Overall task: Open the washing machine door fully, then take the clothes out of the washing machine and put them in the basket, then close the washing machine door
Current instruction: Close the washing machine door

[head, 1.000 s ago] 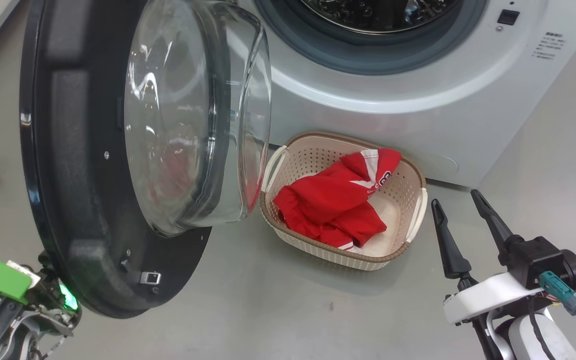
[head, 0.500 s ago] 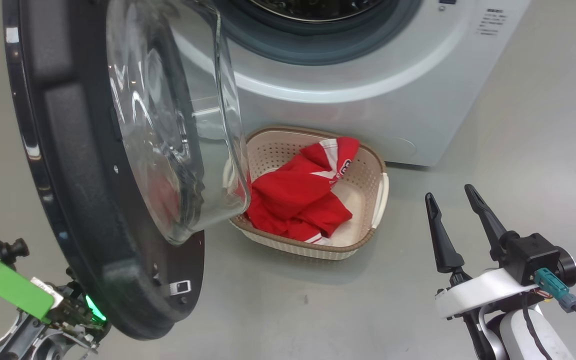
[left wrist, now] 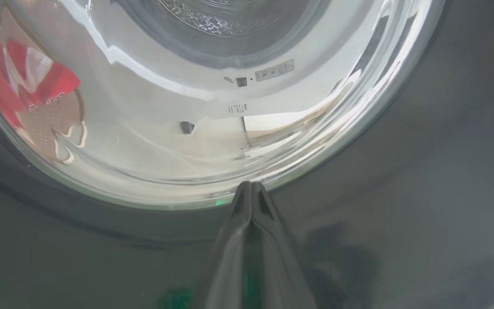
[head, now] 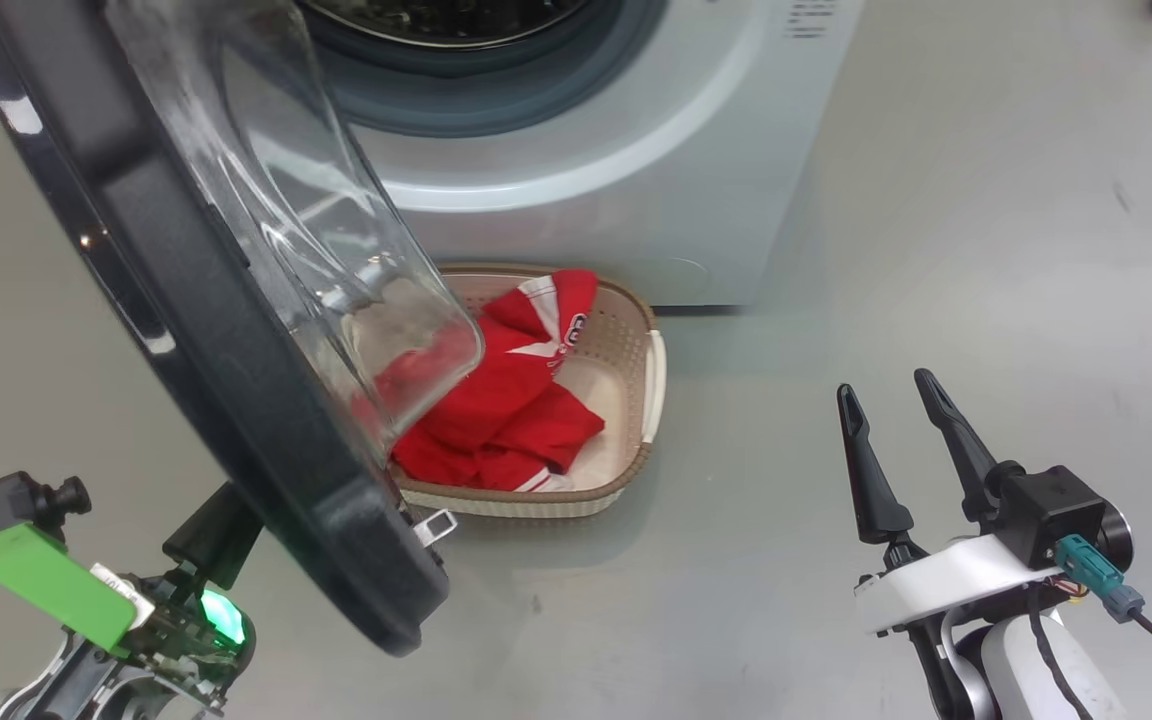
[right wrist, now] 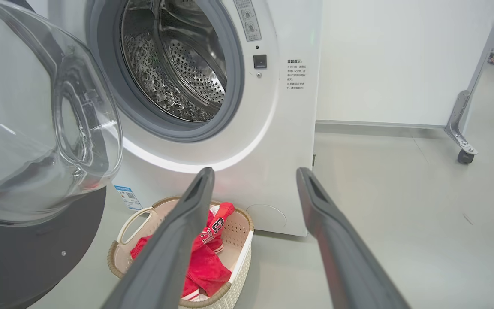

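The washing machine door [head: 236,400], black-rimmed with a clear glass bowl [head: 316,250], stands partly open at the left in the head view. My left gripper [left wrist: 250,185] is shut, its tips pressed against the door's outer face at the edge of the glass. Its dark fingers [head: 214,530] go behind the door's lower rim. The white washing machine [head: 636,150] shows a bare steel drum [right wrist: 174,64]. On the floor before the machine sits the cream basket [head: 651,370], with the red clothes [head: 516,400] in it. My right gripper [head: 881,383] hovers open and empty to the basket's right.
Grey floor [head: 936,250] stretches to the right of the machine. A white panel [right wrist: 401,60] on a castered foot [right wrist: 465,155] stands behind it. A blue label [right wrist: 127,197] sits low on the machine's front.
The head view has turned. The door has swung toward the machine, and its glass bowl now overlaps the basket's left side. My left arm has followed behind it. The right gripper stays open.
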### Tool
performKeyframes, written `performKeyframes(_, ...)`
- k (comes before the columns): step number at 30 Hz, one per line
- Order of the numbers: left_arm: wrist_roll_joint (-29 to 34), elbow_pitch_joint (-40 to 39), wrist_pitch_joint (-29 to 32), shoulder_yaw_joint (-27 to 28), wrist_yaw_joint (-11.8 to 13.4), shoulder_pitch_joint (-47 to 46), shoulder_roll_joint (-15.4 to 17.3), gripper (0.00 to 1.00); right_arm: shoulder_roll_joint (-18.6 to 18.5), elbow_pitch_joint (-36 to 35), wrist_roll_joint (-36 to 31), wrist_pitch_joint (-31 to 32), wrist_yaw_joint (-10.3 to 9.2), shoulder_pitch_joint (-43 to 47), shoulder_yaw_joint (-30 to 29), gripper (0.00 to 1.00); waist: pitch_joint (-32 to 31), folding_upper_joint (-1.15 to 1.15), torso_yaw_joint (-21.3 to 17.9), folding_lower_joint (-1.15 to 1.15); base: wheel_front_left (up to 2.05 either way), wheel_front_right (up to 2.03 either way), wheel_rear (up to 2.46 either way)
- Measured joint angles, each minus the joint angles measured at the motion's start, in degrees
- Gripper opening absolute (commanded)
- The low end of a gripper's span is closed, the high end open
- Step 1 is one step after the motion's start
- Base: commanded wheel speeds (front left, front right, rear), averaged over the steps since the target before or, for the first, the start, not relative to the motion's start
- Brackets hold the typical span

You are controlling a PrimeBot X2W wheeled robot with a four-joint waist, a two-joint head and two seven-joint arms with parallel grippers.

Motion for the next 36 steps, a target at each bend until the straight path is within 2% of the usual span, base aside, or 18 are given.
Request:
performKeyframes(4, 0.86, 0.21, -0.29, 0.78, 0.00, 0.09, -0.92, 0.00, 0.44, 0.64, 0.44, -0.16, 0.00, -0.04, 0.24, 1.00, 0.00, 0.00, -3.04, 0.00, 0.00, 0.00, 0.00)
performKeyframes(19, 3.46, 3.09, -2.30, 3.26, -0.01, -2.47, -1.00, 0.00, 1.38, 1.74, 1.89, -1.00, 0.00, -0.92, 1.08, 1.00, 1.16, 0.00, -14.20, 0.00, 0.00, 0.00, 0.00)
performKeyframes(32, 4.47, 7.31, -5.50, 6.27, 0.00, -10.97, -0.37, 0.00, 1.74, 2.47, 2.99, -1.51, 0.01, -2.33, 1.68, 1.00, 4.37, 0.00, -23.48, 0.00, 0.00, 0.00, 0.00)
performKeyframes(36, 6.89, 8.84, -6.59, 6.67, -0.01, -14.58, 0.52, 0.00, 1.81, 2.77, 3.72, -1.52, 0.01, -2.65, 1.66, 1.00, 5.79, 0.00, -25.43, 0.00, 0.00, 0.00, 0.00)
